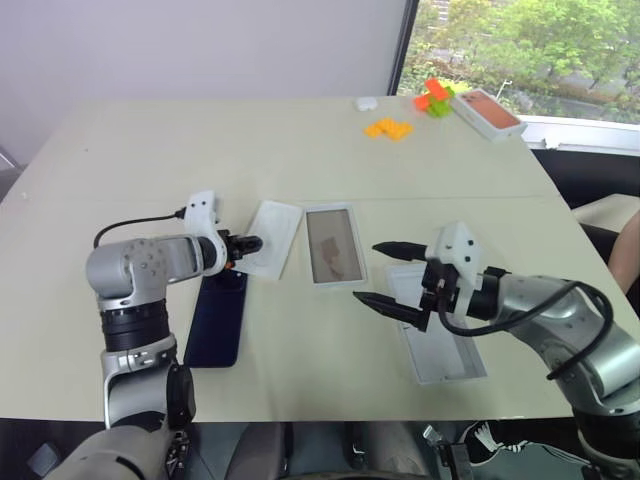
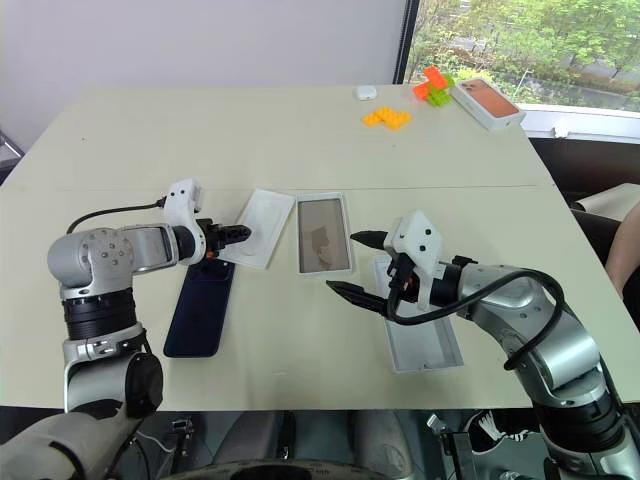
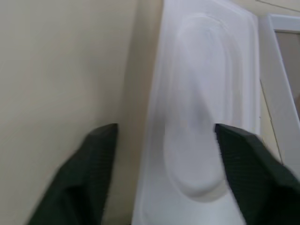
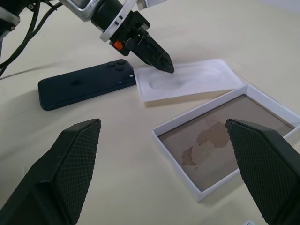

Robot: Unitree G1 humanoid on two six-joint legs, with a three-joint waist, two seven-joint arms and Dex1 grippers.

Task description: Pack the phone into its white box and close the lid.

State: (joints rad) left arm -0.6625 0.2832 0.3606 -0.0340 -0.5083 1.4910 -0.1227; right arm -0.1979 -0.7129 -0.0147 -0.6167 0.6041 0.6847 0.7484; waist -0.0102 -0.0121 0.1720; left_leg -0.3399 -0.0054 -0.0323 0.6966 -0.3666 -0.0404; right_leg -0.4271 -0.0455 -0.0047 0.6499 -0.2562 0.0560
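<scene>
The left arm covers the far end of the phone [image 1: 215, 320]. The right gripper [image 1: 385, 272] and its wrist hide much of the lid [image 1: 440, 345]. At two o'clock, an orange-printed box [image 1: 490, 113] is too small to read. The insert card [image 3: 201, 117] is blurred and cut off.

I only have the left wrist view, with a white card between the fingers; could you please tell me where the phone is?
Observer: The phone lies flat, back up, beside the insert card, on the side nearer the robot, below the left arm.
Operator: Thank you. Is the white box empty?
Observer: Yes. The white box sits just right of the card, and its brownish floor is bare.
Operator: And the lid?
Observer: The lid lies hollow side up, further right. The open right gripper hovers at its far end.
</scene>
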